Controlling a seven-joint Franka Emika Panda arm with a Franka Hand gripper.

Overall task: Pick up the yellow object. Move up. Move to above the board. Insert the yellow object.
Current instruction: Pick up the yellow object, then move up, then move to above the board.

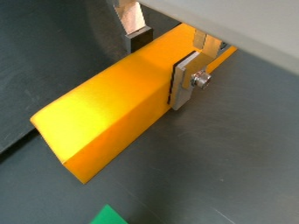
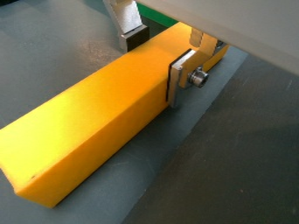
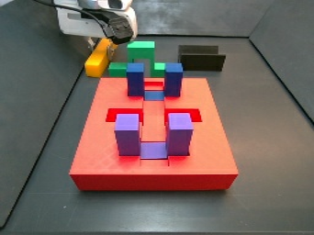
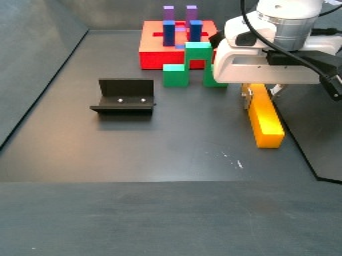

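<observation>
The long yellow-orange rectangular bar (image 2: 87, 131) lies flat on the dark floor beside the big red square board (image 3: 153, 156), its long axis running out both sides of my gripper (image 2: 158, 54), which clamps it near the middle.

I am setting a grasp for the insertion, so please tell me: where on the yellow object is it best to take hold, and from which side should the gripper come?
Grip the yellow object across its narrow width, on the two long flat sides, coming from above. It lies flat on the floor, so those parallel faces suit the plates. The gripper already straddles it near the middle; a hold there would probably balance well.
</observation>
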